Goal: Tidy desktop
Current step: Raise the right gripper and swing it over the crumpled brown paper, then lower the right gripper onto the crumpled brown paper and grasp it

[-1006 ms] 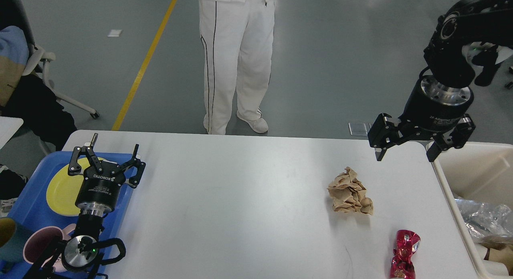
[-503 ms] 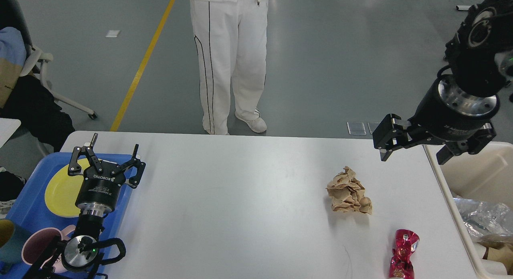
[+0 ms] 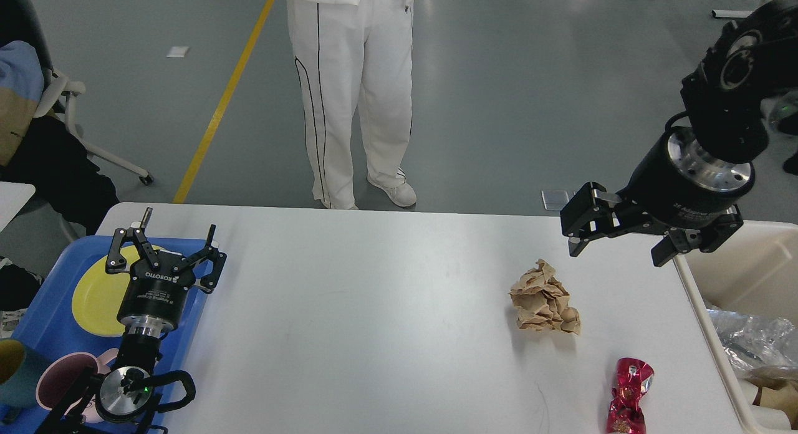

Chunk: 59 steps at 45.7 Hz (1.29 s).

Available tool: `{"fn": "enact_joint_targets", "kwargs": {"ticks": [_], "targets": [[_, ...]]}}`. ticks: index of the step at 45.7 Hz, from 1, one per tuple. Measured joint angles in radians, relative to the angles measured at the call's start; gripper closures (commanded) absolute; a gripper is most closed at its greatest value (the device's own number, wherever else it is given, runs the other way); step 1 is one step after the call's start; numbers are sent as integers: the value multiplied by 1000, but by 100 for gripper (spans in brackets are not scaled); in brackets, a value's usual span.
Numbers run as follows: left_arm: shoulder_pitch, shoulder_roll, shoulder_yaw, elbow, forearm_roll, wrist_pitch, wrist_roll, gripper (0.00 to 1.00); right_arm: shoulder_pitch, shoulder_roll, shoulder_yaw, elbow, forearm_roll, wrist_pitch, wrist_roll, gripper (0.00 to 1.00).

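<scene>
Head view: desktop [image 3: 374,309] below spread jaws.

A wide bare stretch is left across the middle of the desktop [image 3: 374,322]. On its right part, passage is blocked by a crumpled paper ball [image 3: 544,298] and, nearer the front edge, a red wrapper [image 3: 628,395], with a gap left between them. The right edge is bounded by the wall of a beige bin [image 3: 704,322]. The left end is taken up by a blue tray [image 3: 43,322] holding a yellow plate [image 3: 93,297] and a pink mug [image 3: 59,384].
</scene>
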<state>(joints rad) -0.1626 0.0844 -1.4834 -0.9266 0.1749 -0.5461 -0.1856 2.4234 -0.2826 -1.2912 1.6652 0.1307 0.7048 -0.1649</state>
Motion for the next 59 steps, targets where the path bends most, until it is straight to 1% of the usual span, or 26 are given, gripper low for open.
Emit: {"fn": "enact_joint_targets", "kwargs": {"ticks": [5, 9, 12, 16, 21, 28, 38, 46, 59], "targets": [[0, 0, 0, 0, 0, 0, 0, 4, -101, -25, 0, -6, -2, -14, -1, 0], [0, 0, 0, 0, 0, 0, 0, 4, -192, -48, -1, -9, -10, -72, -3, 0], [0, 0, 0, 0, 0, 0, 0, 4, -247, -68, -2, -19, -11, -141, -6, 0], [0, 0, 0, 0, 0, 0, 0, 4, -298, -81, 0, -58, -2, -226, -8, 0], [0, 0, 0, 0, 0, 0, 0, 4, -368, -74, 42, -135, 11, -280, -10, 0], [0, 0, 0, 0, 0, 0, 0, 4, -521, 10, 156, -312, 26, -296, -17, 0], [0, 0, 0, 0, 0, 0, 0, 4, -762, 132, 197, -584, 79, -304, -19, 0], [0, 0, 0, 0, 0, 0, 0, 4, -911, 188, 199, -754, 90, -322, -20, 0], [-1, 0, 0, 0, 0, 0, 0, 4, -1123, 233, 202, -1006, 84, -325, -21, 0]]}}
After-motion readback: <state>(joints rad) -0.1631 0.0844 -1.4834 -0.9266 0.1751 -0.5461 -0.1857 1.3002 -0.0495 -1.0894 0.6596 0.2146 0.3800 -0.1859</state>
